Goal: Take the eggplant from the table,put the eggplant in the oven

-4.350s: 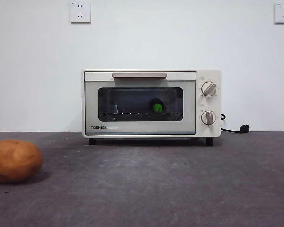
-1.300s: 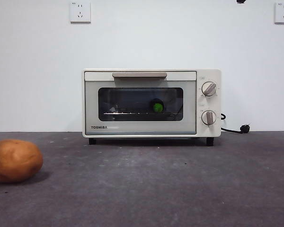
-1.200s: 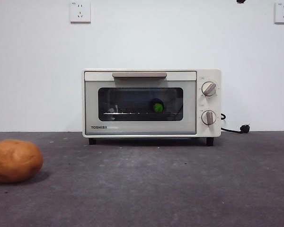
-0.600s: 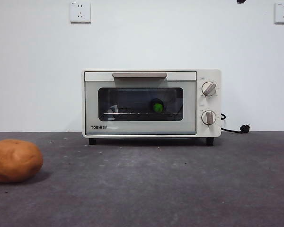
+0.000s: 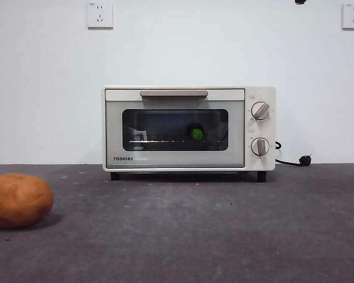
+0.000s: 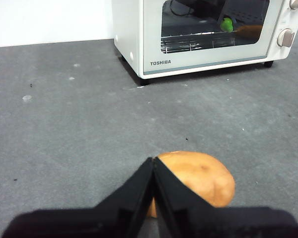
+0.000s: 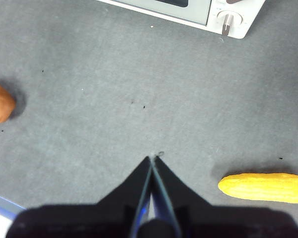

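Note:
The cream-white oven [image 5: 174, 159] stands at the back of the table [image 5: 194, 236] with its door closed. Through the dark glass I see the eggplant's green cap [image 5: 196, 134] on the wire rack; its purple body barely shows. The left wrist view also shows the oven [image 6: 134, 29] and the green cap [image 6: 227, 24] inside. My left gripper [image 6: 153, 161] is shut and empty, held low, short of an orange-brown potato-like lump [image 6: 203, 176]. My right gripper [image 7: 152, 159] is shut and empty, high over bare table, with the oven's knob corner [image 7: 238, 27] far from it.
The potato-like lump [image 5: 17, 200] lies at the table's front left. A yellow corn cob [image 7: 263, 187] lies beside the right gripper. A black arm tip [image 5: 300, 2] pokes in at the top edge. The oven's power cord [image 5: 295, 160] trails at its right.
A black arm tip has appeared at the top edge since the oldest frame. Since then both my grippers have moved lower; the oven door stays closed.

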`<state>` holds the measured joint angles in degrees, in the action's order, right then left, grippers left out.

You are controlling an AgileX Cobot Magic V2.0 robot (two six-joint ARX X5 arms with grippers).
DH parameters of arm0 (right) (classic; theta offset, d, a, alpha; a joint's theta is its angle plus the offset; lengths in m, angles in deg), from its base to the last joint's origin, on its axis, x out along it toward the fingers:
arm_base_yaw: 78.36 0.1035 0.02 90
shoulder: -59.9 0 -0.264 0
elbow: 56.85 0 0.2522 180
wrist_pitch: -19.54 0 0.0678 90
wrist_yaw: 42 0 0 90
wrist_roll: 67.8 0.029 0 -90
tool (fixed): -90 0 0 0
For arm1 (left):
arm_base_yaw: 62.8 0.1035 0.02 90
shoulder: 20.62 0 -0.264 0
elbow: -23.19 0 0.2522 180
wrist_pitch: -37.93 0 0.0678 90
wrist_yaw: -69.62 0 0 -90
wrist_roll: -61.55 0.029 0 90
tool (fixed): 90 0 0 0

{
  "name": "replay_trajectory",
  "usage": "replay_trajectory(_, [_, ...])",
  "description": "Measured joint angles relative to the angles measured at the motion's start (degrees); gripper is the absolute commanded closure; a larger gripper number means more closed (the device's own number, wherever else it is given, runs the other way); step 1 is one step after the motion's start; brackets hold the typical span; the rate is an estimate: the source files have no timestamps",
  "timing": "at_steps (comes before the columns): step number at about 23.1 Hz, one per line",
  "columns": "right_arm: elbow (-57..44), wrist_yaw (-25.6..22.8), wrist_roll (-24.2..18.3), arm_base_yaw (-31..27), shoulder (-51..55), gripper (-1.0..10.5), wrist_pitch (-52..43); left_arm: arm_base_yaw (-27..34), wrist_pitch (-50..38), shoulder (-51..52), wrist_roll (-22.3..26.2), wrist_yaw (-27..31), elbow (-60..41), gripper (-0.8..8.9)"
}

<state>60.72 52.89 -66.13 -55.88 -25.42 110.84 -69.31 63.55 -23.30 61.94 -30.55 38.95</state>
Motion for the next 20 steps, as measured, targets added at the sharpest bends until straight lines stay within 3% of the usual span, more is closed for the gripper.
replay_trajectory(3, [0.0, -0.8, -0.1, 0.0, 0.0, 9.5, 0.0, 0.0, 0.0, -0.4, 0.0, 0.0, 0.0, 8.17])
replay_trajectory(7, [0.0, -10.7, -1.7, 0.0, 5.8, 9.5, -1.3, 0.0, 0.0, -0.8, 0.0, 0.0, 0.0, 8.18])
replay_trajectory(11, [0.0, -10.8, -3.1, -0.7, 19.2, 9.5, -8.3, 0.0, 0.0, -1.0, 0.0, 0.0, 0.0, 8.18])
replay_trajectory(16, [0.0, -11.1, -5.9, -10.2, 33.7, 9.5, -11.3, 0.0, 0.0, -1.0, 0.0, 0.0, 0.0, 8.18])
replay_trajectory(20, [0.0, -12.9, -7.0, -12.7, 41.2, 9.5, -11.1, 0.0, 0.0, -1.0, 0.0, 0.0, 0.0, 8.18])
